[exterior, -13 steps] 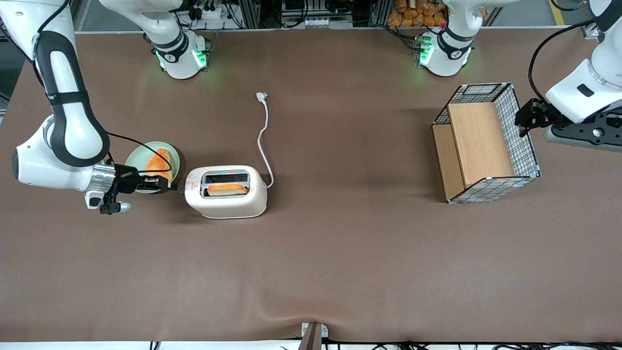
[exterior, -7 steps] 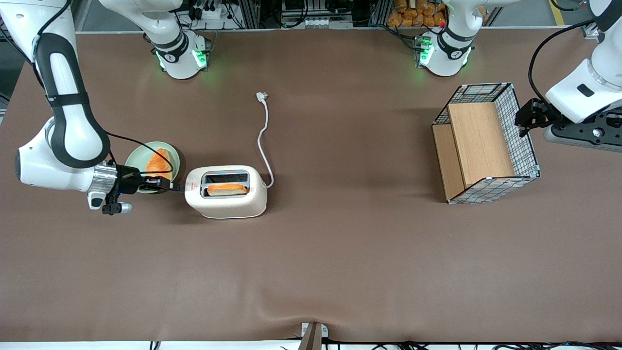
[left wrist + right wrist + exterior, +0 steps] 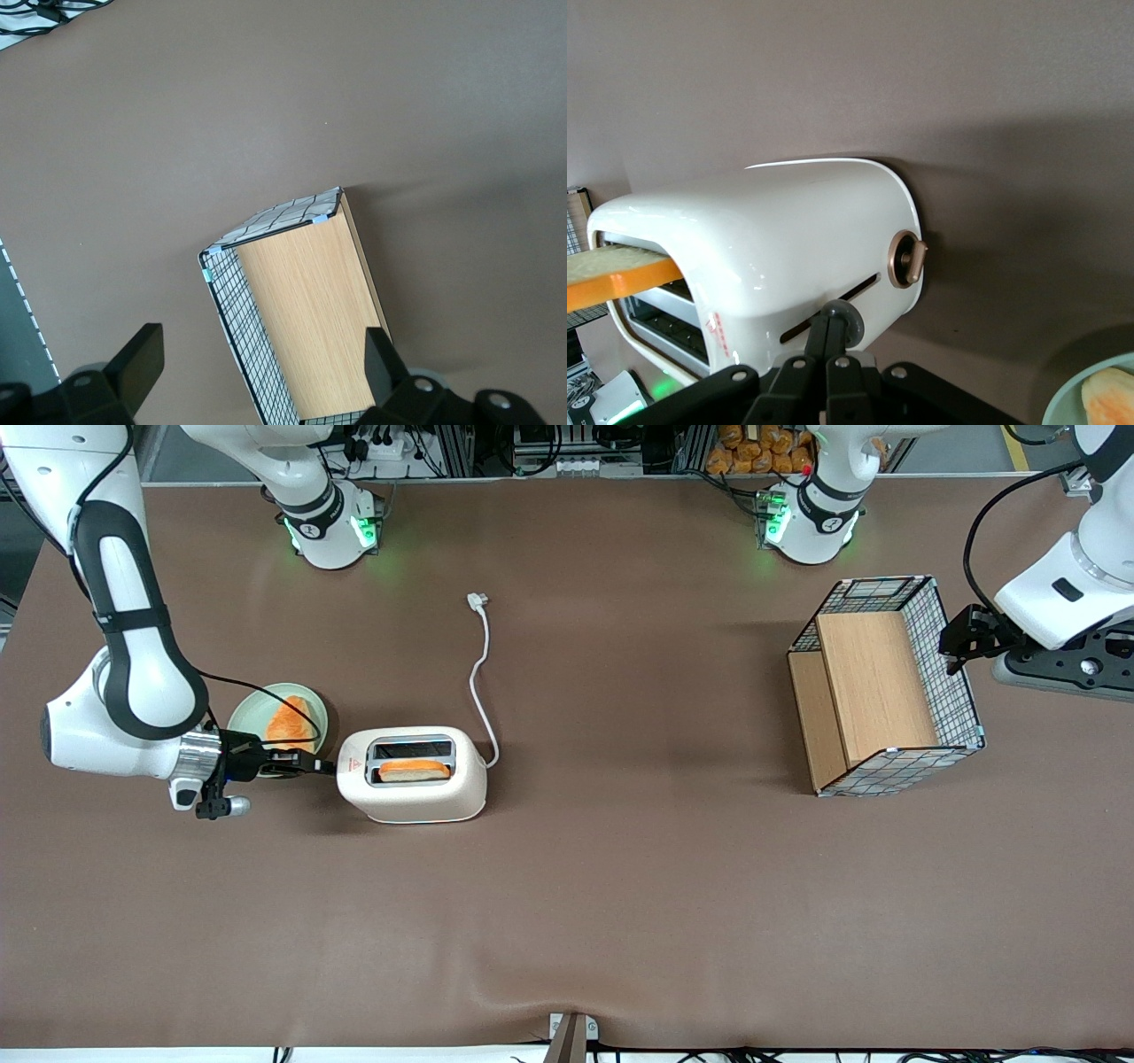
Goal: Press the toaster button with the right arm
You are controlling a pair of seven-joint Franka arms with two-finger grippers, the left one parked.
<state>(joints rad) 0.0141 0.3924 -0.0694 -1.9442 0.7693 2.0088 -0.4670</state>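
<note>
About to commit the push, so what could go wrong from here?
The shut gripper is at the small button; it could slip off toward the dial. The toaster stands free, so a sideways push may slide it rather than press. The right arm hangs beside the plate and might nudge it.

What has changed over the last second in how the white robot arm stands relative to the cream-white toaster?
The right arm barely moved beside the cream-white two-slot toaster, keeping its slim black gripper, fingers shut, at the short end with the small grey button. The toaster, its bread slice, the green plate and the wire basket stayed put.
</note>
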